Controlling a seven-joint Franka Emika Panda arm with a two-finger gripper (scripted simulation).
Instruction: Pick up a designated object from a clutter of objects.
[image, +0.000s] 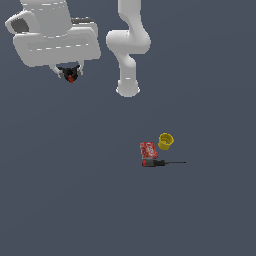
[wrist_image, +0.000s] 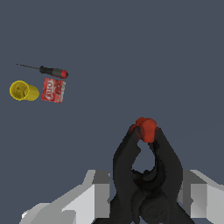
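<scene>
Clamp handling is well advanced: the small black X-shaped spring clamp with red-tipped jaws (wrist_image: 146, 166) is seen pinched between the pale grey fingers (wrist_image: 98, 192) of the gripper (wrist_image: 146, 199), carried high above the dark grey tabletop (image: 75, 200). The clamp's long axis runs straight out from the gripper, red jaw tips leading and the spread handles seated back between the fingers, so nothing lies between gripper and task object; the relation on which any coming move depends is simply that this pinch is kept. Because only one arm is present, no question of a nearer arm arises.

Taken from the small red gelatin box as landmark, the held clamp is well apart from it, far toward the exterior view's left and up near the robot's white body. A yellow cup standing upright is just beside the box, and a screwdriver with a red-and-black handle and thin dark shaft (image: 159, 163) lies close along the box's other edge.

By the exterior view, the height of the lift and the wide separation from the remaining clutter are shown, but the clamp (image: 70, 75) is reduced there to a small dark shape with a red spot under the gripper (image: 70, 74). By the wrist view, the grasp itself is made plain: fingers on either side of the handles, jaw tips pressed together.
</scene>
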